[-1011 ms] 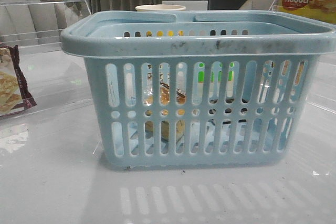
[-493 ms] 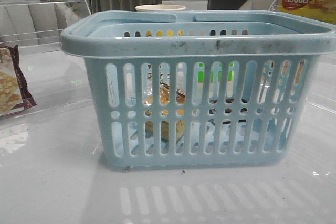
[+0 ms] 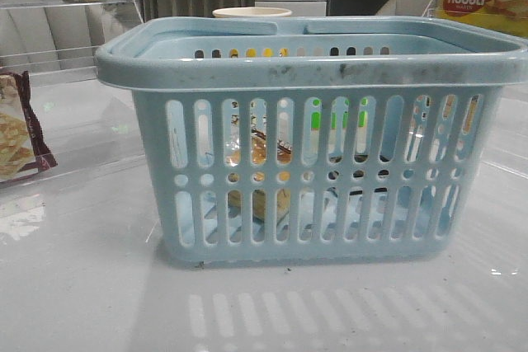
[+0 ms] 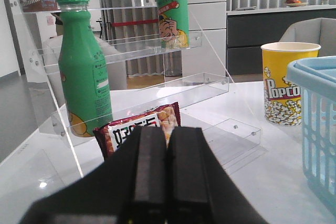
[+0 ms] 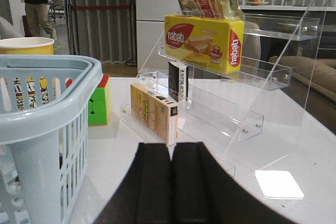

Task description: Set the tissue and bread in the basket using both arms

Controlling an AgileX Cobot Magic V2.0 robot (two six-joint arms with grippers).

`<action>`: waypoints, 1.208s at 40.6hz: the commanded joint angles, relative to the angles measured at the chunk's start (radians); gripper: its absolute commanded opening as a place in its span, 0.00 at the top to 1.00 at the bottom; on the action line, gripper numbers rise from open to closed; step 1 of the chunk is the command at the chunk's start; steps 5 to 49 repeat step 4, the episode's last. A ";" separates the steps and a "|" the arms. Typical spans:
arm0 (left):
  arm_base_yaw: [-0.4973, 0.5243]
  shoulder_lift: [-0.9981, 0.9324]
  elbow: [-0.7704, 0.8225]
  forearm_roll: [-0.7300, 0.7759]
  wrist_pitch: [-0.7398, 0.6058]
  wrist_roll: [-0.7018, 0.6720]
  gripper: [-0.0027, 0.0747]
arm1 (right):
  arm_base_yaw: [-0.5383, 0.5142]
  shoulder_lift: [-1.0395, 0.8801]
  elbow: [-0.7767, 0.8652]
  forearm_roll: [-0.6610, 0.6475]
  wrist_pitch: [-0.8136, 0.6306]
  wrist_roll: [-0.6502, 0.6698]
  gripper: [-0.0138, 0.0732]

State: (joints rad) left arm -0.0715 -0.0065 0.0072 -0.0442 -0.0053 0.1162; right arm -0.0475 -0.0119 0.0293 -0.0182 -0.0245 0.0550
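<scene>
The worktop (image 3: 82, 286) is white and glossy, and it carries everything in view. On it the basket (image 3: 313, 72) stands upright, its long axis running left to right across the front view, its broad slotted side facing the camera and both handles folded flat on the rim. Inside, seen through the slots, the bread (image 3: 257, 172) sits left of centre in its clear bag, the tied neck pointing up. The tissue (image 3: 356, 183) shows only as a low dark shape on the basket floor to the right of the bread; which way it points cannot be told.

Clear shelves stand at both sides. The left one holds a green bottle (image 4: 84, 72), with a snack packet (image 4: 142, 128) in front bearing large writing partly hidden by the left tool. Nearby stands a yellow cup (image 4: 286, 85) marked "Popco…". On the right shelves is a yellow box (image 5: 205, 43) labelled "nabati", and on the worktop beside them a colour cube (image 5: 100, 103).

The left tool (image 4: 167, 174) has its fingers pressed together, holding nothing. The right tool (image 5: 171, 182) is likewise closed on nothing.
</scene>
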 commanded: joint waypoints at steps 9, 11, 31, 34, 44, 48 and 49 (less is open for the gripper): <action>-0.007 -0.016 -0.001 -0.008 -0.086 -0.008 0.85 | -0.006 -0.016 0.000 -0.009 -0.087 0.000 0.78; -0.007 -0.016 -0.001 -0.008 -0.086 -0.008 0.85 | -0.006 -0.016 0.000 -0.009 -0.087 0.000 0.78; -0.007 -0.016 -0.001 -0.008 -0.086 -0.008 0.85 | -0.006 -0.016 0.000 -0.009 -0.087 0.000 0.78; -0.007 -0.016 -0.001 -0.008 -0.086 -0.008 0.85 | -0.006 -0.016 0.000 -0.009 -0.087 0.000 0.78; -0.007 -0.016 -0.001 -0.008 -0.086 -0.008 0.85 | -0.006 -0.016 0.000 -0.009 -0.087 0.000 0.78; -0.007 -0.016 -0.001 -0.008 -0.086 -0.008 0.85 | -0.006 -0.016 0.000 -0.009 -0.087 0.000 0.78; -0.007 -0.016 -0.001 -0.008 -0.086 -0.008 0.85 | -0.006 -0.016 0.000 -0.009 -0.087 0.000 0.78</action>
